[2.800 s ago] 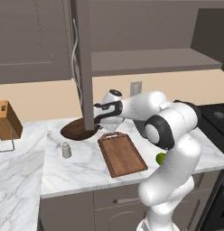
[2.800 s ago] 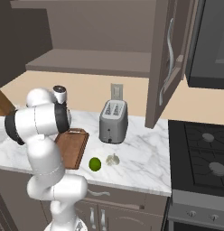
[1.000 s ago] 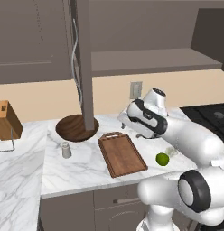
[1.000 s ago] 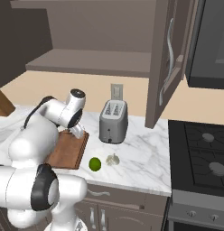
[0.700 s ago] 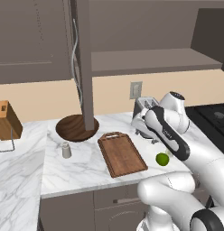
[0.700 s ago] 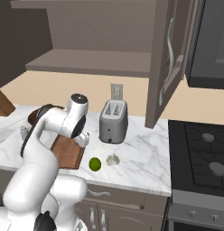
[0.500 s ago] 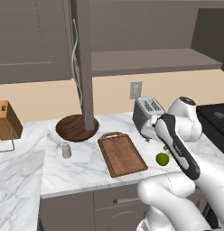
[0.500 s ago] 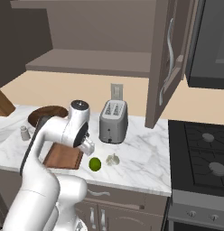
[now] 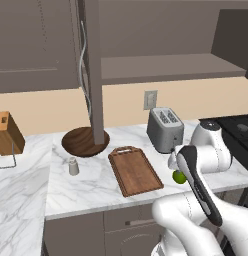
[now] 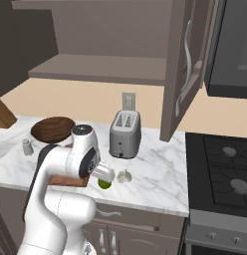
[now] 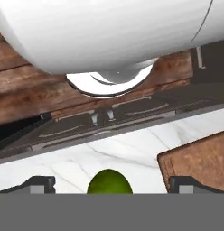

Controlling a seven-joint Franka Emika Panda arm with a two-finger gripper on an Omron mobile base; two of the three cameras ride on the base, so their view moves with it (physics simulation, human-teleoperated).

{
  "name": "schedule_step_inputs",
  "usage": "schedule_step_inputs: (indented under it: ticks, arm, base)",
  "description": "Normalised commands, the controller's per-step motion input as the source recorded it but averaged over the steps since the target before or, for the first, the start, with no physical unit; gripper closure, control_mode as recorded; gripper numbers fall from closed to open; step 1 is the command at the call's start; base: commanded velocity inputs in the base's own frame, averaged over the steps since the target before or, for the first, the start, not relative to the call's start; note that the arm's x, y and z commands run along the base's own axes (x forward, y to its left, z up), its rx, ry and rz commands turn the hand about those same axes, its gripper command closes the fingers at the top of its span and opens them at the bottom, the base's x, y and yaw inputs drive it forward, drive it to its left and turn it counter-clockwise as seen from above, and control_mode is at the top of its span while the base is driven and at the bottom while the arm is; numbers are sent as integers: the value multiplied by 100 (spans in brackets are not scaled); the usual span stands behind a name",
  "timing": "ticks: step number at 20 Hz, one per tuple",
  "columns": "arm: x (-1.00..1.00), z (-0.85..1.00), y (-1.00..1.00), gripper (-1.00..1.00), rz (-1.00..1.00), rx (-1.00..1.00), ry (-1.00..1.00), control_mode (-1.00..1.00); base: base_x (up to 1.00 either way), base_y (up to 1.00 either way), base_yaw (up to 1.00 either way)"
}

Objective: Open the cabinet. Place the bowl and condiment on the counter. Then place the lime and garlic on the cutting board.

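My gripper [image 11: 110,185] is open and low over the counter [image 10: 155,169], with the green lime [image 11: 109,181] lying between its two fingertips, untouched. In the right base view the lime [image 10: 104,183] sits just below my hand, and the pale garlic [image 10: 125,176] lies right of it. The cutting board [image 9: 135,171] is bare; its corner [image 11: 197,162] is close to the gripper. The dark bowl [image 9: 86,142] and the small grey condiment shaker [image 9: 73,166] stand on the counter to the left. The cabinet door [image 10: 183,64] hangs open.
A silver toaster [image 9: 165,129] stands behind the lime and garlic. A wooden knife block [image 9: 6,135] sits at the far left. A black stove [image 10: 230,164] borders the counter on the right. The open cabinet door's edge [image 9: 93,75] hangs above the bowl.
The arm has swung right from the bowl, across the cutting board, and come down at the lime. The bowl stays on the counter. The jaws stay open.
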Motion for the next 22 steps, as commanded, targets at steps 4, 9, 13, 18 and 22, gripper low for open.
schedule_step_inputs:
  ticks: [4, 9, 13, 18, 22]
  arm:
    - [-1, -11, -18, -100, 23, -16, 4, -100]
    - [25, -18, -3, -100, 15, -5, 1, -100]
    - [35, -26, 0, -100, 5, 0, 0, -100]
    - [28, -30, 0, -100, 2, 0, 0, -100]
    - [34, -32, 0, -100, 1, 0, 0, -100]
  base:
    - [0, 0, 0]
    - [0, 0, 0]
    - [0, 0, 0]
    - [0, 0, 0]
    - [0, 0, 0]
